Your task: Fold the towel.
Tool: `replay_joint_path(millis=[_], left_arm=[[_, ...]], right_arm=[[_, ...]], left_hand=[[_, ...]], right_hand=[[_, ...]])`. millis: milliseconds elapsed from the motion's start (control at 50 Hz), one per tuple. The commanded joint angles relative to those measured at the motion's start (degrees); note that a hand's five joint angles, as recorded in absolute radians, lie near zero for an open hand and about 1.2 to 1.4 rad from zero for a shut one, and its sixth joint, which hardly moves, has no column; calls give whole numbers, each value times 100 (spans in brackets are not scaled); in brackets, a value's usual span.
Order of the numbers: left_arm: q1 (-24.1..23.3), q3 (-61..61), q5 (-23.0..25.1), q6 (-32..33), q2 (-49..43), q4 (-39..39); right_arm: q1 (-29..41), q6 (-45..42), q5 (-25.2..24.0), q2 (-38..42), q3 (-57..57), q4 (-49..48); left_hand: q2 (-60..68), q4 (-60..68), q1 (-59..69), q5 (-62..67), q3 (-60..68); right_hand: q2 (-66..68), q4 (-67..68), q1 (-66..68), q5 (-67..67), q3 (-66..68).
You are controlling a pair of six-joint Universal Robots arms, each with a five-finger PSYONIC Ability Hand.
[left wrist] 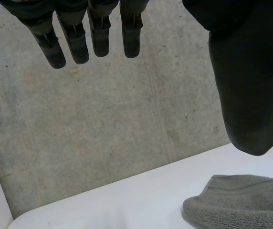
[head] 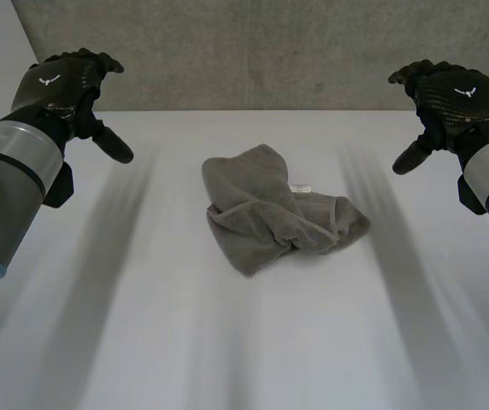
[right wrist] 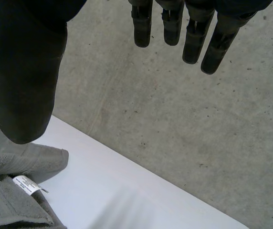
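Crumpled grey towel lies on the white table. To either side of the towel, well clear, left hand and right hand hover, fingers straight, empty.

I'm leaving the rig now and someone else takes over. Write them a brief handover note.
Left hand open, above the left side of the table, holding nothing.
Right hand open, above the right side, holding nothing.
Towel lies crumpled mid-table between them, touched by neither, tag showing.
Done: no fold yet.
Left: flatten it, then fold.
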Motion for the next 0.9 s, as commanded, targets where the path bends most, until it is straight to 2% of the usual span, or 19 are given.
replay_joint_path(millis=[20,120,260,340,360,380,460,580,700,780,820,900], left_arm=[[0,-13,13,-2,-12,0],[0,-30,21,6,-30,8],[-9,-48,162,24,-338,35],[-26,-22,496,24,-663,44],[-61,13,774,33,-915,44],[-61,13,777,33,-918,44],[-105,215,1408,33,-1601,44],[-167,594,1762,42,-2315,26],[-308,1156,2052,358,-3150,-27],[-360,1376,2060,560,-3458,-44],[-448,1568,2034,665,-3773,-35],[-510,1675,2052,674,-3994,-27]], right_arm=[[-12,-1,68,-74,-15,1],[-12,-9,60,-74,-24,10],[76,-203,-231,-74,-41,344],[102,-711,-756,75,-112,1107],[103,-713,-758,75,-112,1109],[172,-765,-888,188,-112,1257],[375,-800,-943,427,-112,1302],[524,-748,-986,945,-68,1293],[718,-380,-960,1577,-15,1014],[727,77,-951,1920,64,539],[735,165,-943,2017,73,390],[753,281,-943,2176,55,168]], left_hand=[[-364,-336,-567,-301,-295],[-364,-336,-567,-301,-295],[-191,-336,-395,-128,-295],[-174,-336,-378,-111,-295],[-174,-336,-378,-111,-295],[-174,-336,-378,-111,-295],[-157,-336,-361,-94,-295],[-107,-336,-310,-44,-295],[61,-336,-142,124,-295],[415,-336,211,478,-295],[1702,-336,1498,1765,-295],[2500,-336,2297,2563,-295]], right_hand=[[-448,-437,-402,-359,-247],[-448,-437,-402,-359,-247],[-448,-437,-402,-359,-247],[-448,-437,-402,-359,-247],[-448,-437,-402,-359,-247],[-448,-437,-402,-359,-247],[-448,-437,-402,-359,-247],[-448,-437,-402,-359,-247],[-448,-437,-402,-359,-247],[-140,-437,-93,-50,-247],[113,-437,159,202,-247],[418,-437,465,507,-247]])
